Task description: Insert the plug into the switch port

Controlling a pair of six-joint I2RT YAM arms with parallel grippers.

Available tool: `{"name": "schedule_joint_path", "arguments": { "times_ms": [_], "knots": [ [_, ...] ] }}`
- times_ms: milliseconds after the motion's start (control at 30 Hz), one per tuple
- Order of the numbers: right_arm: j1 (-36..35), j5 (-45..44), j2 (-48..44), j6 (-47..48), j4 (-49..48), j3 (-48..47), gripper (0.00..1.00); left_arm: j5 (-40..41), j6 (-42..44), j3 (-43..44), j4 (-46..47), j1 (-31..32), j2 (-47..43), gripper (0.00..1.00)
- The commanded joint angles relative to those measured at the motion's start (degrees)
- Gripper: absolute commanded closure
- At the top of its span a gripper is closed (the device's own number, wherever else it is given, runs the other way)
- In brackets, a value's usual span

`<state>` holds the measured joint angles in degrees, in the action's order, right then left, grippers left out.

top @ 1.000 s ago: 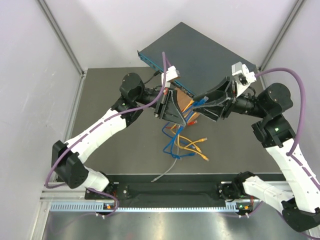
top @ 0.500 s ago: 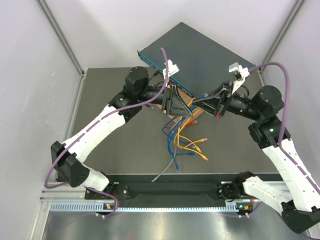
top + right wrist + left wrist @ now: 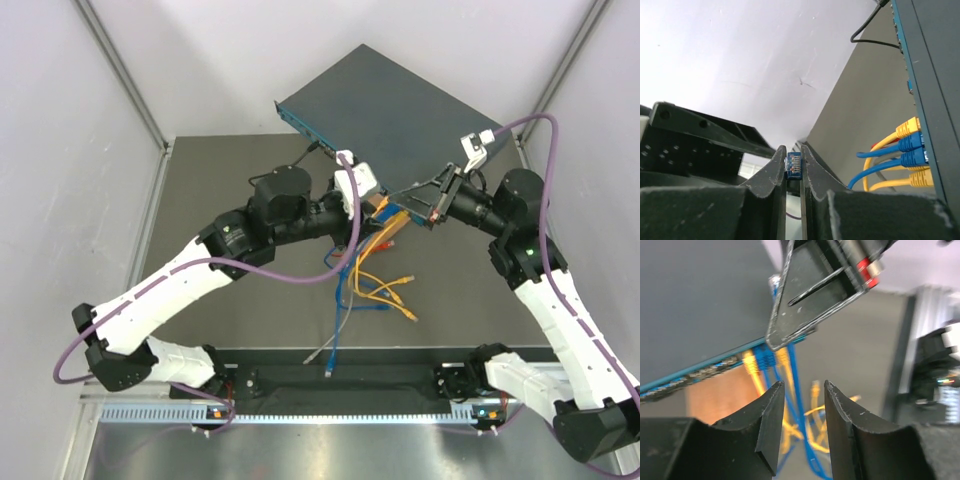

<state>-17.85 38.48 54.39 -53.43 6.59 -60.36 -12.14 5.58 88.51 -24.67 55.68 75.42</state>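
The switch [image 3: 400,105] is a wide dark teal-grey box at the back; its thin front face [image 3: 920,75] holds yellow and blue cables [image 3: 907,145] plugged in. My right gripper [image 3: 398,206] is shut on a small blue plug [image 3: 794,165], pinched between its fingertips just in front of the switch's front face. My left gripper [image 3: 804,390] is open and empty, pointing at the same spot; in its view the right gripper's fingers [image 3: 810,295] hang just ahead, in front of the switch's edge. The two grippers [image 3: 376,208] are almost touching.
A brown wooden board [image 3: 715,395] lies under the switch's front edge. A tangle of blue, yellow and grey cables [image 3: 370,285] spreads on the dark table in front of it, with loose ends near the front rail [image 3: 330,368]. A black cord [image 3: 875,40] runs from the switch's front face.
My left arm has swung down and turned its gripper rightward, ending next to the right gripper. My right gripper has drawn back and down toward the switch's front face. The loose cables shifted toward the front.
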Motion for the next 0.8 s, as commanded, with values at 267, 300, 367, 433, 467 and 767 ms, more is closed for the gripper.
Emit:
{"name": "schedule_joint_path", "arguments": {
  "times_ms": [267, 300, 367, 433, 467, 767],
  "knots": [
    [0.36, 1.42, -1.57, -6.25, -4.39, 0.24, 1.0, 13.64, 11.29, 2.1, 1.46, 3.29, 3.33, 0.66],
    [0.44, 1.51, -1.74, -6.34, -4.83, 0.41, 1.0, 13.55, 11.2, 2.28, 1.38, 3.38, 3.59, 0.67],
    [0.44, 1.51, -1.74, -6.51, -4.83, 0.5, 1.0, 12.5, 10.77, 2.54, 1.37, 3.47, 3.95, 0.67],
    [0.53, 1.6, -1.83, -6.51, -5.09, 0.77, 1.0, 10.75, 10.59, 2.55, 1.64, 3.56, 3.77, 0.67],
    [0.53, 1.6, -1.83, -6.51, -5.1, 0.68, 1.0, 9.87, 10.33, 2.46, 1.73, 3.56, 3.69, 0.67],
    [0.62, 2.3, -2.01, -7.48, -6.15, 0.86, 1.0, 9.24, 8.83, 1.31, 1.81, 3.56, 3.95, 0.69]
  ]
}}
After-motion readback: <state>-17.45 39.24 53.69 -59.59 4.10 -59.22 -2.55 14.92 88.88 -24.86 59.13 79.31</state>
